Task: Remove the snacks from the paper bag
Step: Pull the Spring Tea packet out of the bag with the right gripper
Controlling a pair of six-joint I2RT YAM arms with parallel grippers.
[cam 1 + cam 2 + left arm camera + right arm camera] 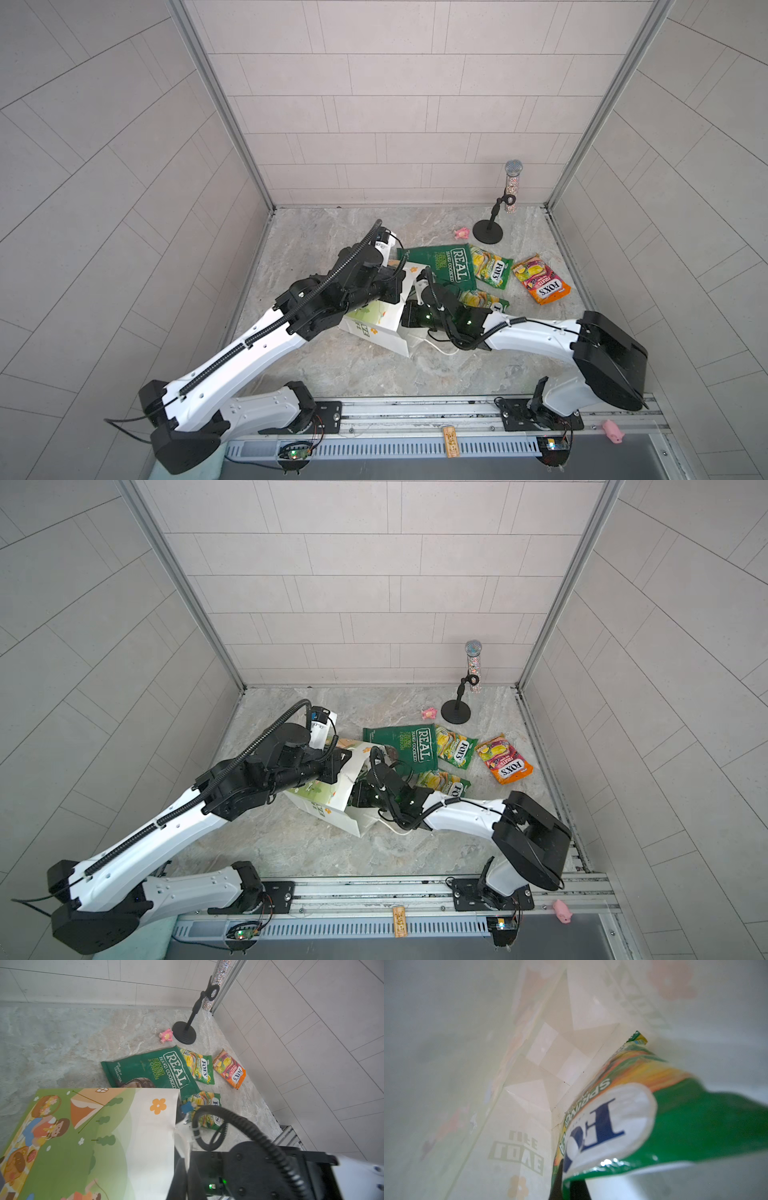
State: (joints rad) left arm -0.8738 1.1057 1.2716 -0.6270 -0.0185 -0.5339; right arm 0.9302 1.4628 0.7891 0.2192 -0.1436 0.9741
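Note:
The white paper bag (pixel 374 332) (pixel 320 802) lies on its side, its mouth facing right. My left gripper (pixel 185 1165) is shut on the paper bag's rim, with white paper pinched between its fingers. My right gripper (pixel 566 1185) is deep inside the bag (pixel 519 1105) and hidden in both top views. It is shut on a yellow-green FOX'S packet (pixel 612 1126). Other snacks lie on the table beyond the mouth: the dark green REAL bag (pixel 440 266) (pixel 153 1070), two FOX'S packets (pixel 492 268) (pixel 484 301) and an orange-red packet (pixel 540 280).
A black microphone stand (pixel 488 232) stands at the back right with a small pink toy (pixel 460 234) beside it. Another pink toy (pixel 613 431) sits on the front rail. Tiled walls close in the left, back and right.

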